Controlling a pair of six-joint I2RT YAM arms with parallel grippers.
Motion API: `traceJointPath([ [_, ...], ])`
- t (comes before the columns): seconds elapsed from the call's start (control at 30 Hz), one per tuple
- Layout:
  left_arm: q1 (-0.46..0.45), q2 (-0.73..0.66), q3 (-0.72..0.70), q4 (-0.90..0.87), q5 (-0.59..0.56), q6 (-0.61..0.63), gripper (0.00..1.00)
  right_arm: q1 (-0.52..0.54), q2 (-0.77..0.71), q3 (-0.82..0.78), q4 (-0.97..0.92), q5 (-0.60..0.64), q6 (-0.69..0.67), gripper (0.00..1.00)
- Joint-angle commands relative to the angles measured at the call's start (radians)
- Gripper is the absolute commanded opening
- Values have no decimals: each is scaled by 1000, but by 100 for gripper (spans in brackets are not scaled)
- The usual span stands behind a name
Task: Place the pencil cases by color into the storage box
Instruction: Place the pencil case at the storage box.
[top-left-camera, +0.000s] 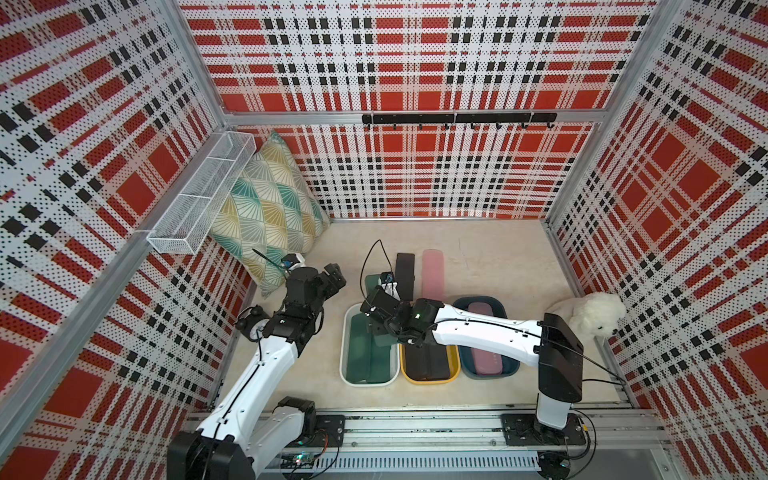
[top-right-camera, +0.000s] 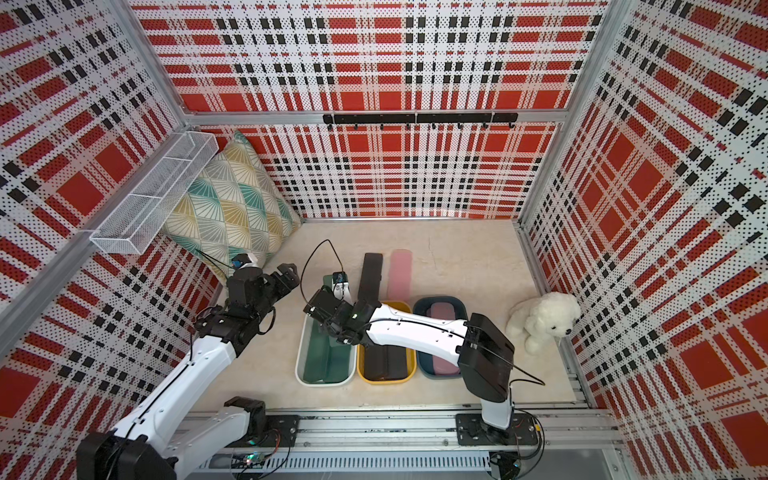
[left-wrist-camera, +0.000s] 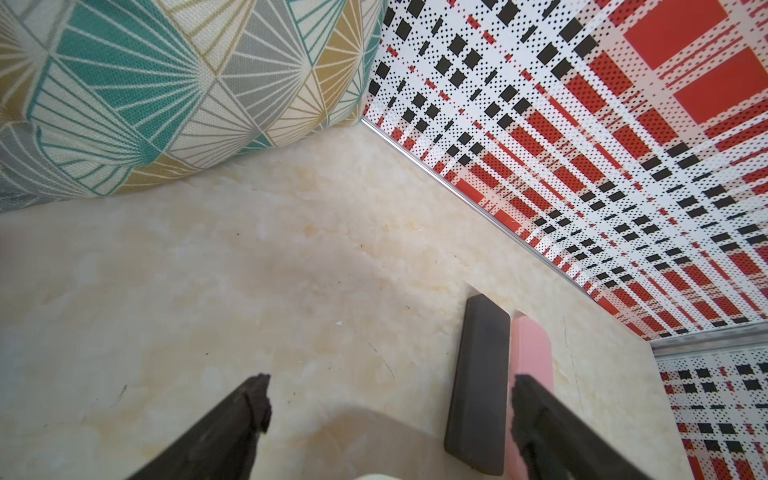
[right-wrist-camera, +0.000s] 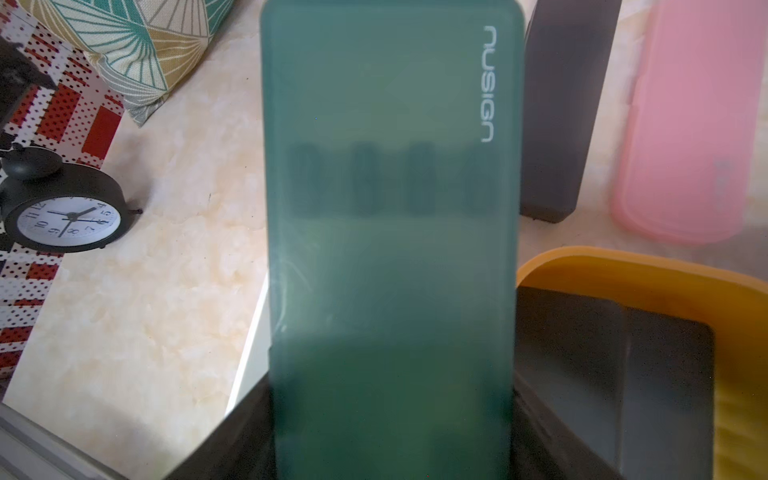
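Right gripper (right-wrist-camera: 390, 419) clamped on dark green flat hard pencil case (right-wrist-camera: 390, 199), lengthwise over white plastic tub (top-left-camera: 344, 353) that already holds greens, so colour matches. Left gripper (left-wrist-camera: 388, 401) wide open, empty, parked clear.

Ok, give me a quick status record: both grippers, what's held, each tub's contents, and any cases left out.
right gripper: shut on green case, over the far end of the white tub
left gripper: open, empty, near the pillow
white tub: green cases
yellow tub: black cases
blue tub: pink cases, partly hidden
loose on table: black case and pink case, side by side beyond the tubs
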Motion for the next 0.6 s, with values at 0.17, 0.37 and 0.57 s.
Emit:
traceJointPath([
  [0.17, 2, -61, -39, -13, 36, -3, 94, 71, 42, -22, 6, 67, 146, 61],
  [0.37, -3, -79, -43, -14, 27, -7, 94, 109, 63, -49, 1, 91, 204, 61],
  [0.57, -11, -77, -45, -14, 28, -7, 94, 130, 82, -58, -9, 106, 239, 61],
])
